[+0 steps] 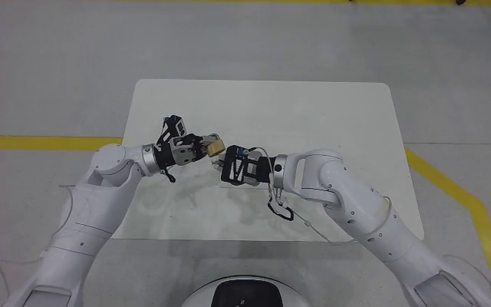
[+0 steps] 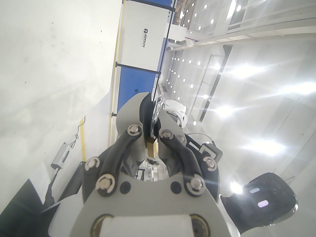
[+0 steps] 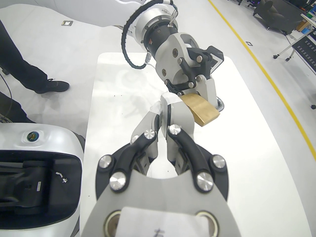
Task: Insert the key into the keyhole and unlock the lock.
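The lock [image 3: 203, 111], a brass padlock, was held up off the bench [image 1: 330, 115] by the left end effector [image 3: 197, 92], whose fingers were clamped on the lock's upper body. The shackle [image 2: 157, 108] stuck out past the fingertips. The brass lower end jutted free of the grip, presumably so that the keyhole face stayed open to approach. The keyhole itself could not be made out.

The right end effector [image 3: 167, 104] sat just beside the lock, fingertips drawn together and pointing at its side, close to touching. No key could be seen between them; if one was pinched there, the fingers hid it.

Lifting the lock clear of the bench likely gave both wrists room to turn. Judging by the two arms meeting nose to nose at the lock, the work stood at lining up for insertion, with unlocking not yet done. The risk looked like misalignment
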Controlling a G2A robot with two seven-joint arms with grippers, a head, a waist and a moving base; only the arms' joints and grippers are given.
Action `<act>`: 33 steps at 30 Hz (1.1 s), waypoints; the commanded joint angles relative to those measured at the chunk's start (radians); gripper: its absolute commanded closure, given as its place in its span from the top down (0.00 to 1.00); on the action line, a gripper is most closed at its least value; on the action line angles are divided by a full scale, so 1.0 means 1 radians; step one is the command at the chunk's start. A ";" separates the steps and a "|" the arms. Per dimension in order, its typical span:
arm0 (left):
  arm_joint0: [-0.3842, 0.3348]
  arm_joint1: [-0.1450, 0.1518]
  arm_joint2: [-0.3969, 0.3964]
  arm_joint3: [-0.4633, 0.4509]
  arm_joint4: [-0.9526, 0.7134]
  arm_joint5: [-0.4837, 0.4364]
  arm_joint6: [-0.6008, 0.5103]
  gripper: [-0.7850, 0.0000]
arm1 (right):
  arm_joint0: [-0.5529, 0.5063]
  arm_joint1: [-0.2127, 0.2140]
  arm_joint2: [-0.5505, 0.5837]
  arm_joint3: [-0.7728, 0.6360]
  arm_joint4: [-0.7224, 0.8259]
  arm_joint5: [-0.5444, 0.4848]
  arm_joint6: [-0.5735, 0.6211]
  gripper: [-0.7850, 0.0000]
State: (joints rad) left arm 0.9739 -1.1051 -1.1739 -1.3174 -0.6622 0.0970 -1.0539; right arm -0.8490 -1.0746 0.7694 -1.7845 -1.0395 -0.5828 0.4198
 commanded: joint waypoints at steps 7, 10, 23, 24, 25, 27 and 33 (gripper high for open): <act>0.015 -0.003 -0.023 0.012 -0.034 0.001 0.092 0.00 | -0.035 0.001 0.010 -0.080 -0.030 0.000 0.011 1.00; 0.022 -0.005 -0.024 0.012 -0.044 0.005 0.132 0.00 | -0.035 0.001 0.010 -0.080 -0.030 0.000 0.011 1.00; 0.032 -0.011 -0.027 0.015 -0.085 0.054 0.212 0.00 | -0.046 0.000 0.024 -0.089 -0.049 0.031 -0.036 0.99; 0.038 -0.011 -0.031 0.006 -0.081 0.052 0.234 0.00 | -0.052 0.001 0.037 -0.096 -0.074 0.046 -0.073 0.83; 0.046 -0.011 -0.035 -0.002 -0.092 0.056 0.243 0.00 | -0.063 0.001 0.050 -0.101 -0.089 0.065 -0.119 0.47; 0.055 -0.011 -0.036 -0.014 -0.111 0.082 0.223 0.00 | -0.089 0.003 0.075 -0.099 -0.111 0.099 -0.198 0.26; 0.050 -0.009 -0.038 -0.025 -0.133 0.149 0.168 0.00 | -0.113 0.000 0.093 -0.064 -0.163 0.110 -0.270 0.07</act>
State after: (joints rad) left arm 1.0258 -1.1145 -1.2121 -1.3401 -0.7971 0.2355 -0.8822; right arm -0.9616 -1.0734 0.8624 -1.8531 -1.1912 -0.4740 0.1540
